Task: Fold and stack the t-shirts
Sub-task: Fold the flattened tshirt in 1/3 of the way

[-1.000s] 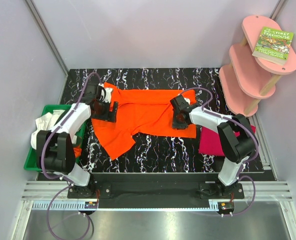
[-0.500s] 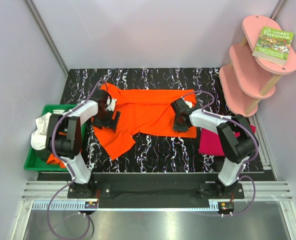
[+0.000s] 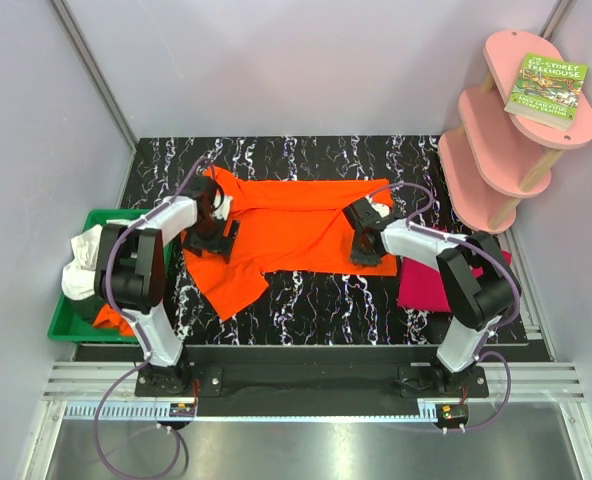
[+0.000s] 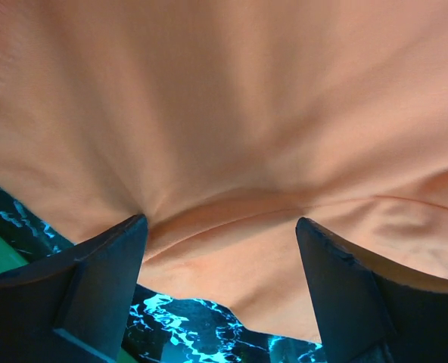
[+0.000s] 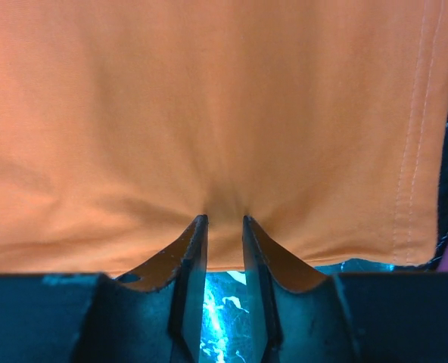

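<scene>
Left arm has swung in off the green bin (image 3: 61, 325) over the last second. Its elbow is now tucked tight, and its end effector has moved slightly further onto the cloth. The right end effector has slid a little toward the lower right.

- orange t-shirt (image 3: 296, 225): spread mid-frame on the black marbled surface (image 3: 316, 300). It lies mostly flat, with one flap trailing toward the lower left and wrinkles along the upper left edge.
- left end effector (image 3: 213, 222): at the shirt's left edge. Its fingers are spread wide, with cloth bulging between them, and it grips nothing.
- right end effector (image 3: 363, 243): at the right hem. Its fingers are nearly together and press on a small pucker of orange cloth close to the edge.
- magenta t-shirt (image 3: 421, 285): folded at lower right, partly under the right forearm.
- white t-shirt (image 3: 81, 265): heaped in the bin at far left.

Risks, as judged:
- Neither side is held, so a pull by the right arm would probably drag or skew the shirt.
- The right fingers only press on the cloth, so the hem could slip out under tension.
- The left fingers may close on a bunched double layer and set a crooked fold.
- The trailing flap would end up outside the fold.
- The right forearm could nudge the magenta t-shirt.
</scene>
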Motion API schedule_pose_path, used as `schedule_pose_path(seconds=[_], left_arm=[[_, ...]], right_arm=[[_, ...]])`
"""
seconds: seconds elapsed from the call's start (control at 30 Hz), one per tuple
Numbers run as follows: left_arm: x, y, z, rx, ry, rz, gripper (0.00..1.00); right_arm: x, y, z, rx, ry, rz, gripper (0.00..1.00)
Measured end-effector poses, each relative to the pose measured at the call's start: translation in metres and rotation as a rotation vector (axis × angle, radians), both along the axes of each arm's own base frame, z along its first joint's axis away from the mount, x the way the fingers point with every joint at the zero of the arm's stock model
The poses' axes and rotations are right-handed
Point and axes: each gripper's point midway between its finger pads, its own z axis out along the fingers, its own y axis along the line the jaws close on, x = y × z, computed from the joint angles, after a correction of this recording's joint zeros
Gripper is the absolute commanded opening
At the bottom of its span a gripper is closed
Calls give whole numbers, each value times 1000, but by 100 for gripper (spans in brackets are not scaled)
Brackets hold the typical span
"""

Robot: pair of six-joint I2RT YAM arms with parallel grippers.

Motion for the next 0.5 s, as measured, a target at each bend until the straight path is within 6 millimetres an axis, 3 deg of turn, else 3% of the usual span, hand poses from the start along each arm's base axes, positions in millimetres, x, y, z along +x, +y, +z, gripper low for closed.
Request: schedule_pose_path(seconds=[0.07, 0.17, 0.27, 0.33, 0.4, 0.5], left_arm=[[8, -6, 17, -35, -54, -6, 89], [35, -15, 65, -90, -217, -10, 92], [71, -23, 123, -133, -426, -9, 89], [93, -26, 150, -152, -513, -4, 87], [114, -29, 159, -160, -556, 2, 86], [141, -32, 139, -157, -536, 10, 83]], right_arm=[[3, 2, 5, -4, -8, 32, 34], [24, 15, 30, 17, -67, 79, 33], [59, 42, 75, 99, -178, 125, 31], [83, 63, 106, 163, -253, 151, 30], [101, 81, 123, 216, -302, 178, 29], [113, 101, 122, 247, -307, 213, 23]])
